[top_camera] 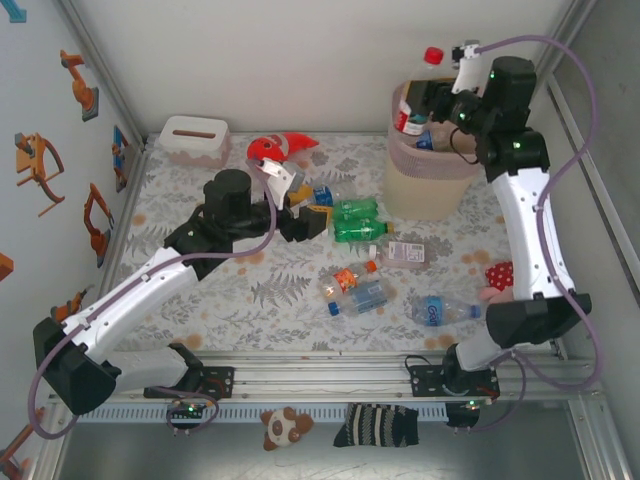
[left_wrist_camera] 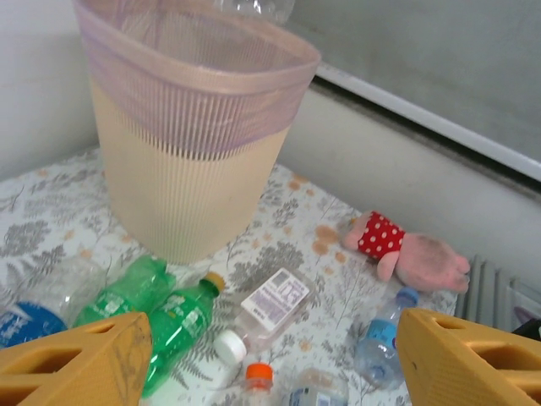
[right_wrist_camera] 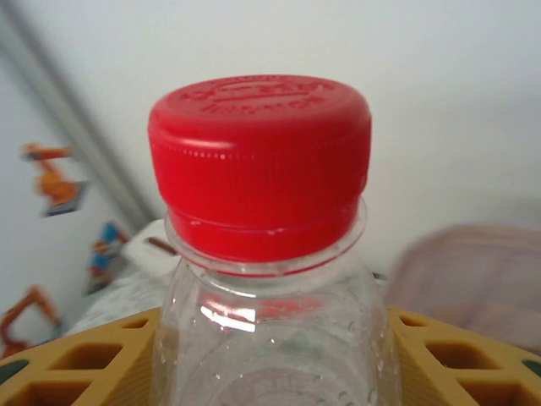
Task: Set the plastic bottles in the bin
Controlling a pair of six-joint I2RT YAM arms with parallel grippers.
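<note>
Red-capped and clear, one plastic bottle (right_wrist_camera: 262, 161) sits clamped at its shoulders between the yellow fingers (right_wrist_camera: 76, 368) of the right gripper (right_wrist_camera: 275, 338). It is held above the rim of the beige bin (top_camera: 430, 195), cap toward 12 o'clock in the top view. The bin, its rim wrapped in a pink liner (left_wrist_camera: 194, 110), stands at about 1 o'clock on the floral table (top_camera: 200, 290). From 9 to 6 o'clock of it lie loose bottles: two green bottles (top_camera: 355, 210) side by side, a white-labelled bottle (top_camera: 402, 252), an orange-capped bottle (top_camera: 348, 277) and a blue-labelled bottle (top_camera: 440, 311). The left gripper (left_wrist_camera: 275, 338) hovers at 9 o'clock of the green pair, jaws spread wide with nothing between them. A pink plush toy (left_wrist_camera: 406, 254) in red dotted cloth lies at 5 o'clock of the bin.
</note>
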